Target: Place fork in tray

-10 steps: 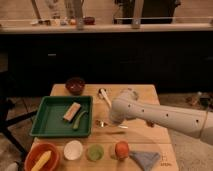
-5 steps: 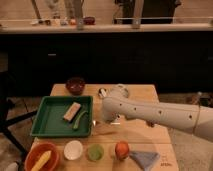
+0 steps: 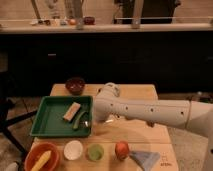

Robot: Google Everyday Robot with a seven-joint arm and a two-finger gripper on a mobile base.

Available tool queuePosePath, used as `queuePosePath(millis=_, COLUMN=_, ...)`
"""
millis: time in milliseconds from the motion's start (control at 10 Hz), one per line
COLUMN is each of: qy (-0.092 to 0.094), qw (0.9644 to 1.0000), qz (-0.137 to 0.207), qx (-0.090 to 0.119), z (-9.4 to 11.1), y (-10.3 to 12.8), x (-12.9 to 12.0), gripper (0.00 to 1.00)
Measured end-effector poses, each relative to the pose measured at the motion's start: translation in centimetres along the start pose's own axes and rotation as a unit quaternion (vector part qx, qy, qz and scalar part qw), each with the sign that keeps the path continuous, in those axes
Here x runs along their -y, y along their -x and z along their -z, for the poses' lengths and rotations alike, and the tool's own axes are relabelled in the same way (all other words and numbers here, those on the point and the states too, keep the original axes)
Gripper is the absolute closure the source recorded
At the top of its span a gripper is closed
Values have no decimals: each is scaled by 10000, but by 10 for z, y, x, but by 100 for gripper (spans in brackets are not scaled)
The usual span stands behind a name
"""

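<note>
The white arm (image 3: 150,112) reaches left across the wooden table (image 3: 142,136) to the green tray (image 3: 42,131). Its gripper (image 3: 90,116) hangs at the tray's right rim; I cannot tell whether it grips. The fork (image 3: 86,120) glints just inside that rim, so placing seems nearly done, with release and retreat left. A second ago, arm and fork were at mid-table.

The gripper (image 3: 91,118) hung at the end of the white arm (image 3: 150,111), over the right rim of the green tray (image 3: 44,128). Just under it a slim shiny sliver, apparently the fork (image 3: 86,120), showed inside that rim; whether it was gripped could not be told. Just left of the gripper lay a green piece (image 3: 78,120) and a tan block (image 3: 71,111). Beyond it stood a dark bowl (image 3: 75,85). In front of it, a white cup (image 3: 73,149), a green cup (image 3: 95,151) and an orange fruit (image 3: 121,149) sat on the wooden table (image 3: 135,92).
</note>
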Motion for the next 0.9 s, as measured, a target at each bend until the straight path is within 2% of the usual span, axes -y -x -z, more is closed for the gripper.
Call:
queuePosePath(millis=200, qy=-6, qw=9997, qz=223, qx=-9, z=0, y=13, x=3, gripper=100)
queuePosePath(millis=500, qy=14, qw=9982, qz=598, qx=12, z=-4, y=46, x=10, gripper=100)
queuePosePath(millis=700, qy=78, qw=9963, qz=858, qx=62, z=-13, y=72, x=15, gripper=100)
queuePosePath(millis=900, qy=144, qw=9946, qz=1023, qx=100, z=-23, y=89, x=19, gripper=100)
